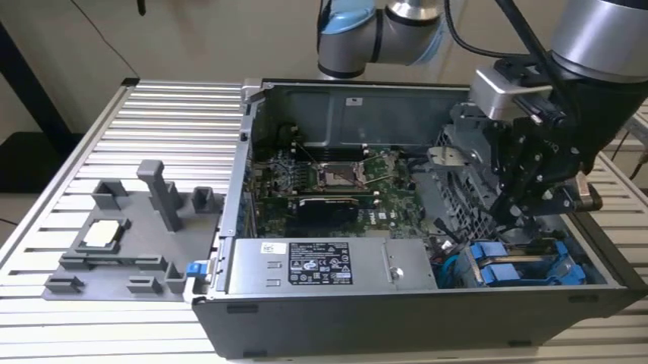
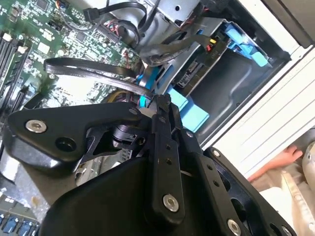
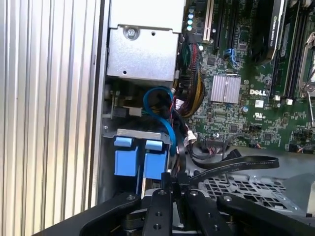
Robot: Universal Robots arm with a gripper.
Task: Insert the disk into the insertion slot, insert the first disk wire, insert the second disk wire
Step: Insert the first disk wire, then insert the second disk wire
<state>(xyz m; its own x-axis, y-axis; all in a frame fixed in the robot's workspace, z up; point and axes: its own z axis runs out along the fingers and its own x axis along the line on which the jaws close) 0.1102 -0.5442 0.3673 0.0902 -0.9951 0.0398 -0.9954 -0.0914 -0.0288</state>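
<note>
My gripper (image 1: 523,227) reaches down into the open computer case, just above the grey drive cage (image 1: 476,197). In both wrist views its black fingers (image 3: 167,183) are closed together on the end of a flat black disk wire (image 3: 236,164), which arcs away over the motherboard. The same wire (image 2: 93,69) runs to the fingertips (image 2: 160,102). Right beyond the tips, two blue carrier frames (image 3: 140,157) sit side by side in the insertion slot bays (image 1: 517,267). The disk's metal body is hidden inside the cage. A thin blue wire (image 3: 160,101) loops beside the carriers.
The grey power-supply box (image 1: 324,265) lies along the case's front wall. The green motherboard (image 1: 335,186) covers the case floor. A grey fixture tray (image 1: 132,235) sits on the slatted table (image 1: 162,114) at the exterior view's left. A person's hand (image 2: 285,157) rests outside the case.
</note>
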